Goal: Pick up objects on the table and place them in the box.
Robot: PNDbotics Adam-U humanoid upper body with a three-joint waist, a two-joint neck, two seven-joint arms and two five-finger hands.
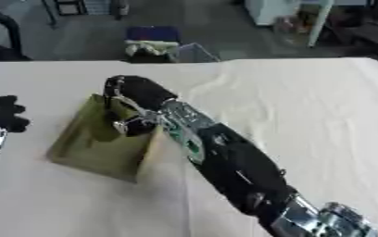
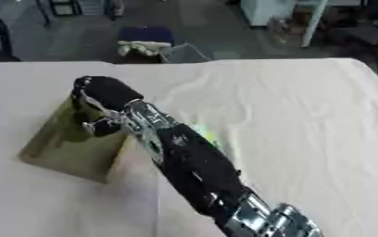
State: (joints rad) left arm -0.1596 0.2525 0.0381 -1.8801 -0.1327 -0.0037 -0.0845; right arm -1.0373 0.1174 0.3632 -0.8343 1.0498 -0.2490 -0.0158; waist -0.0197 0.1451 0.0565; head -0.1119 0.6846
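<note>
Over box (image 1: 95,155): right hand (image 1: 135,92) lowered inside (fingers hidden, hold cannot be told); placing step judged; release, withdrawal required; left hand (image 1: 2,115) idle.

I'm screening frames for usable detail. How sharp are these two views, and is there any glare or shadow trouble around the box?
Left eye view: soft throughout; the right hand over the box is smeared, fingers unclear; left hand blurred. Right eye view: equally soft; green smear beside the arm; the tablecloth is bright without harsh glare.
</note>
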